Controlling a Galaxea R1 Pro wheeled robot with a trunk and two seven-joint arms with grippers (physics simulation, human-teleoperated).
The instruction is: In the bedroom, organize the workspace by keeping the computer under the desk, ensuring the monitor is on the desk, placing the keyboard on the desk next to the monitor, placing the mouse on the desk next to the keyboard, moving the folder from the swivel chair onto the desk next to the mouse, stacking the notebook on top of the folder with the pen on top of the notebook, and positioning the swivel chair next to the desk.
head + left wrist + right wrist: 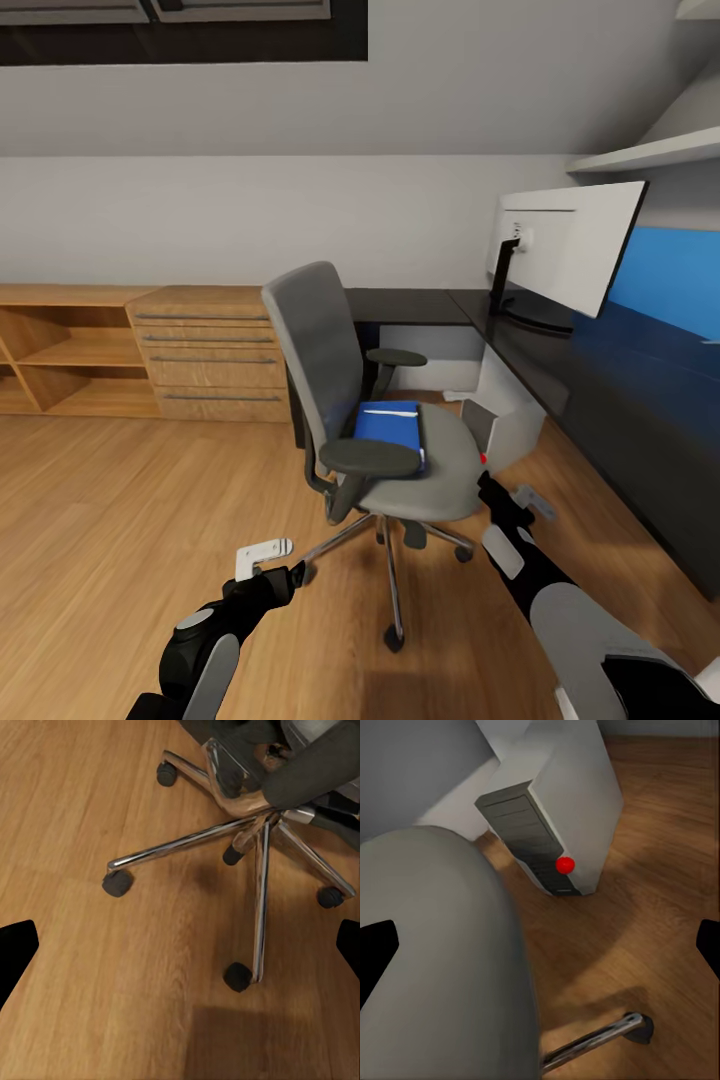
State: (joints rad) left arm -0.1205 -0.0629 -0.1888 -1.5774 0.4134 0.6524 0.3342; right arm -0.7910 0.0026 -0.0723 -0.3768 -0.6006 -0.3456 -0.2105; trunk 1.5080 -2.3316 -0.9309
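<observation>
Your right gripper [522, 497] sits low beside the chair [375, 420] seat's front edge, nearest the lens; its fingers [378, 949] show only as dark tips at the frame edges, spread wide, holding nothing, with the grey seat bulging between them on one side. Your left gripper [266, 553] hangs over bare floor [120, 530] short of the chair's chrome base [255, 840], jaws likewise spread and empty; castors and spokes lie just ahead of it. On the seat the blue folder [390, 430] lies flat, partly behind the near armrest. Past the seat the computer [559, 832] stands on the floor, red dot on its front, under the desk [620, 400] edge in the head view. The monitor [570, 245] stands upright on the desk, white back toward you, blue panel behind it. A wooden dresser [140, 350] runs along the far wall. Keyboard, notebook, pen: cannot tell their places.
</observation>
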